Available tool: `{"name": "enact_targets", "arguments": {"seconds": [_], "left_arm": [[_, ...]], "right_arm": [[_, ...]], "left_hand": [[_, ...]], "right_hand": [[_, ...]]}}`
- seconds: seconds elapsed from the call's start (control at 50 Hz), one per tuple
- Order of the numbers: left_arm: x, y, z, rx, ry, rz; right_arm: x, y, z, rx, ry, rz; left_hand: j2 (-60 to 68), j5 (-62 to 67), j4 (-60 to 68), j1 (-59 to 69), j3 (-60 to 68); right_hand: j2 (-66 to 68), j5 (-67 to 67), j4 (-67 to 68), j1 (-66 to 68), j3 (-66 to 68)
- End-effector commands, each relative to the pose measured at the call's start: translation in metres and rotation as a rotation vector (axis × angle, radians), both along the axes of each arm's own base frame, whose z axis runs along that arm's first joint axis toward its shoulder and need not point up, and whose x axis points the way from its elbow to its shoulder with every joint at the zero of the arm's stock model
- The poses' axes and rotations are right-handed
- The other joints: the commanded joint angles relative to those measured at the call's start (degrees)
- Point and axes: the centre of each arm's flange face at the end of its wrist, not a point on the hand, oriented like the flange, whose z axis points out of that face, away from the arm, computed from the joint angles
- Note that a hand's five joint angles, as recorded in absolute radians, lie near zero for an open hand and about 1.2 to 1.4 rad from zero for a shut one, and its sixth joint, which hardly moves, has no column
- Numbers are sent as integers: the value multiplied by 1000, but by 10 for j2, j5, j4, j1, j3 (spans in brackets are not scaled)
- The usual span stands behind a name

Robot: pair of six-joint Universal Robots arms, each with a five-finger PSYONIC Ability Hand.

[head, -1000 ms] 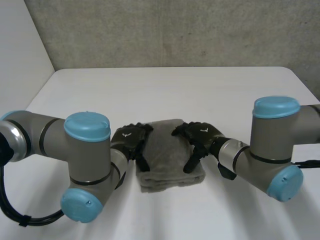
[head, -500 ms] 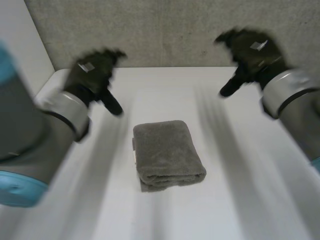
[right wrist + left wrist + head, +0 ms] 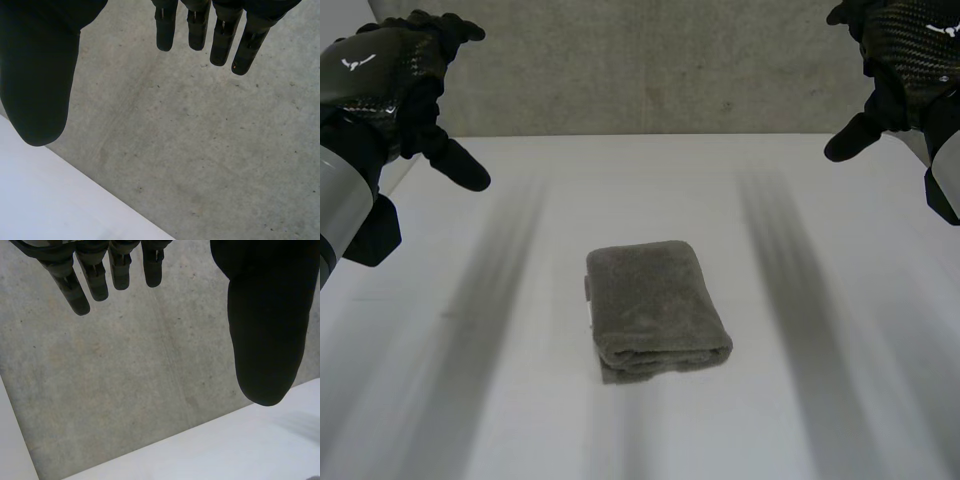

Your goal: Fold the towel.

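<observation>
While the folded grey towel (image 3: 655,308) sits mid white table (image 3: 820,400), clear of both hands, left hand (image 3: 382,72) and right hand (image 3: 908,52) hang high at either side, well apart, fingers (image 3: 80,290) straight and spread, holding nothing. Concrete wall (image 3: 650,60) behind.

Towel (image 3: 655,310) on the table (image 3: 820,400), one hand at each side.
The towel lies near the middle of the table. The left hand (image 3: 380,72) is up at the left and the right hand (image 3: 910,50) up at the right, both above the table and well apart from the towel. The wall (image 3: 650,60) stands behind the table.
</observation>
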Motion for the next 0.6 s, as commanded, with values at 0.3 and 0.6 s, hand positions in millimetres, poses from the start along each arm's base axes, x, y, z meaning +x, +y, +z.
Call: {"name": "enact_targets", "arguments": {"seconds": [0.3,0.6], "left_arm": [[1,0,2,-27,13,8],[-1,8,7,-55,26,-14]], "right_arm": [[-4,1,6,-14,-10,-11],[-5,5,13,-36,-23,-7]], "left_hand": [[6,-14,5,-1,5],[6,-14,5,-1,5]], "right_hand": [[-36,-37,-35,-21,-23],[-36,-37,-35,-21,-23]]}}
